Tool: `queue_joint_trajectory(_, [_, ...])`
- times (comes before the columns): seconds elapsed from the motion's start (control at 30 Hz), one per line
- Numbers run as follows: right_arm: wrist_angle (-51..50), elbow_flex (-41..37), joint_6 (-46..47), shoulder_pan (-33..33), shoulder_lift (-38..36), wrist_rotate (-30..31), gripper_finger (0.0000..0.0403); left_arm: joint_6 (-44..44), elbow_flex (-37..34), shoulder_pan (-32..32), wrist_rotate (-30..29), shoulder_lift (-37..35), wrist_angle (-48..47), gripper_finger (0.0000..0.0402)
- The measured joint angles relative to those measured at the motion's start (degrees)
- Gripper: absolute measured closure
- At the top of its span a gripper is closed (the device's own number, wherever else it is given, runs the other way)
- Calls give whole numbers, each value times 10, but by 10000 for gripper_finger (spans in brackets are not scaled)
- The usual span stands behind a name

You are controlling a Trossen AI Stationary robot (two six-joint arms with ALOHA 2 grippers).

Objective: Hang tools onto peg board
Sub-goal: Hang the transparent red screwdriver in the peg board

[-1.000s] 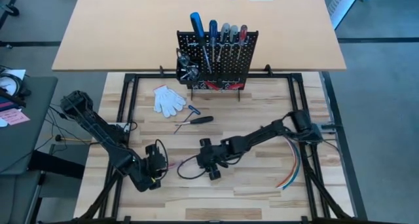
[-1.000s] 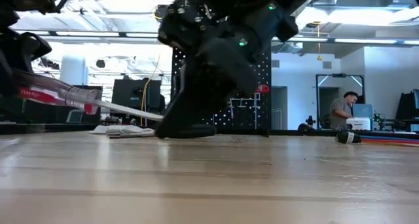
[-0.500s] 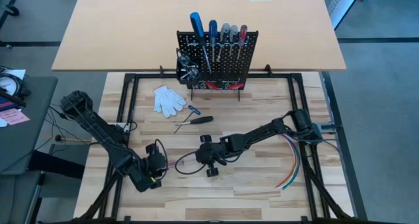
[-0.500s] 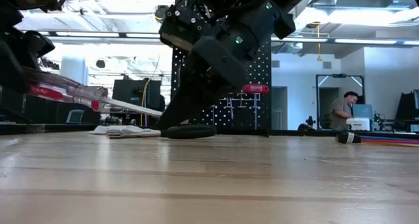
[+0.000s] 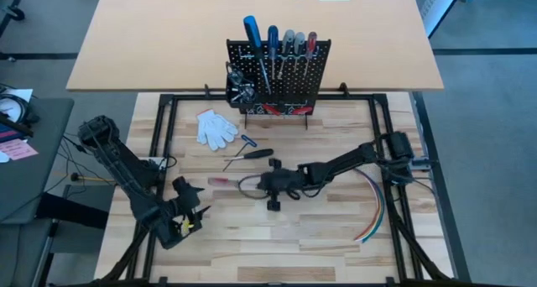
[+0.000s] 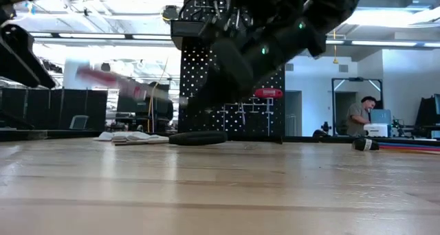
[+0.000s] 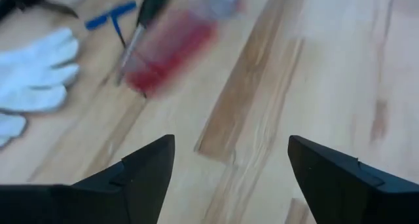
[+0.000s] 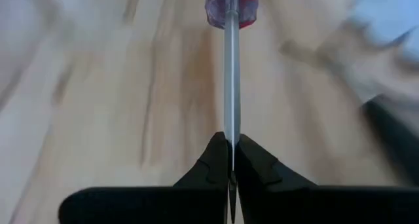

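Note:
A screwdriver with a red and clear handle hangs above the table's middle, and my right gripper is shut on its metal shaft. In the low view its handle shows well above the wood. My left gripper stands open near the table's near left, apart from the handle and with nothing between its fingers. The black peg board stands upright at the far edge with several tools hanging on it. My right gripper pinches the thin shaft between its two fingertips, at the end away from the handle. The fingers come from the table's right, slanting down, and lie along the shaft. The screwdriver is lifted clear, nearly level, its handle pointing toward the table's left.
A white glove, a blue T-handled tool and a black-handled screwdriver lie between the grippers and the peg board. A bundle of coloured wires lies near the right edge. A small black bin hangs at the board's left side.
My right gripper has shut on the screwdriver's shaft and gone toward the far edge with it. My left gripper has opened, let go of the red handle and moved a little toward the far edge, turning as it went. The screwdriver stays clear of the table.

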Motion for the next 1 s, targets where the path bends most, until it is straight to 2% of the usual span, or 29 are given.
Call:
queue_joint_trajectory(0.27, [168, -18, -31, -26, -89, 58, 389, -38, -1, -23, -114, 0, 14, 105])
queue_joint_trajectory(0.43, [285, -18, -26, -79, -135, 74, 389, 45, -22, -23, -157, 0, 133, 105])
queue_joint_trajectory(0.53, [350, -15, 17, -121, -147, 74, 389, 85, -30, -23, -171, 0, 183, 105])
queue_joint_trajectory(0.73, [326, 36, 60, -188, -147, 73, 389, 112, -40, -16, -178, 0, 211, 105])
queue_joint_trajectory(1.0, [245, 114, 70, -218, -147, 62, 389, 114, -40, -8, -178, 0, 211, 105])
